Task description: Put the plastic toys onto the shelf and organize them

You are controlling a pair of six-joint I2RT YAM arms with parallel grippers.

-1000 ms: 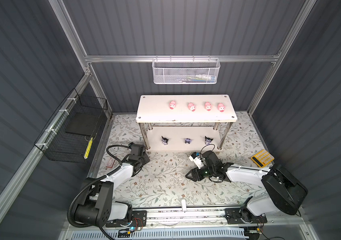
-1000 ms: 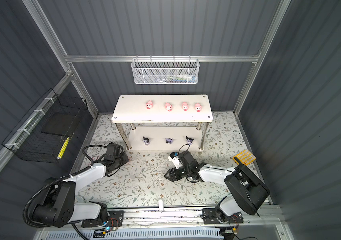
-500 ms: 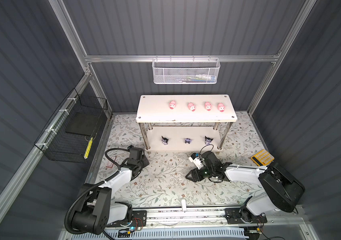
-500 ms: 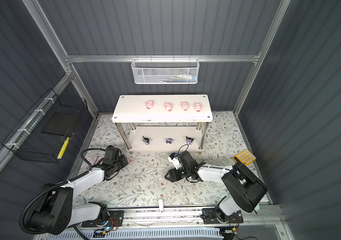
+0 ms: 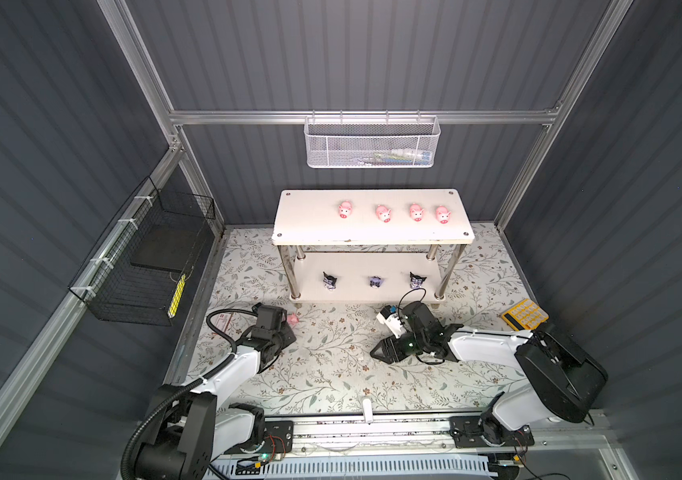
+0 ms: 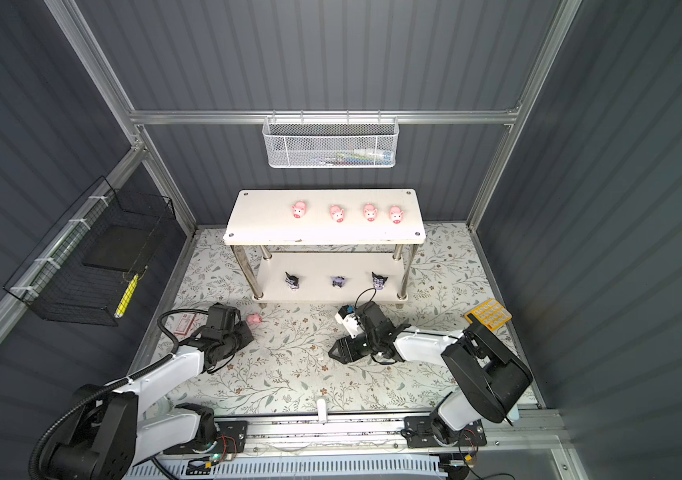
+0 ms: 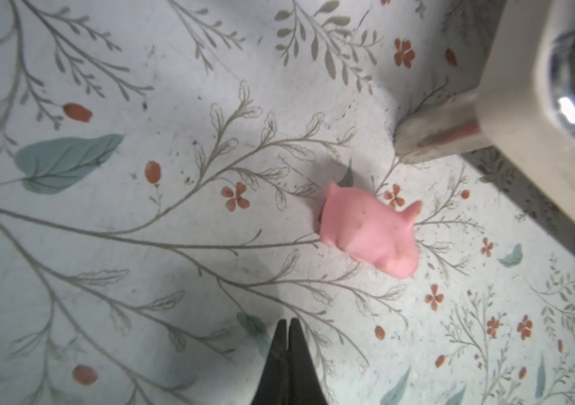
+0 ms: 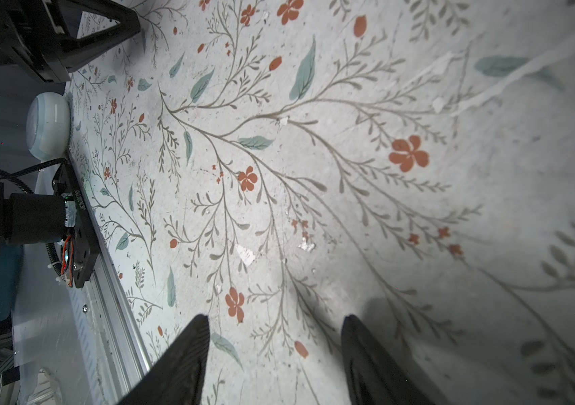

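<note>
Only the left wrist view shows left jaws together, pink pig [image 7: 370, 233] just ahead; right jaws apart.

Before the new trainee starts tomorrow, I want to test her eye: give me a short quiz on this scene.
1. How many pink pigs stand on the top board of the shelf?
2. True or false: the left gripper is holding the loose pig on the floral mat.
3. What stands on the lower board? A. two pigs B. three black-and-purple figures C. batteries
Key: 1. four. 2. false: it is shut, empty, apart from the pig. 3. B.
</note>
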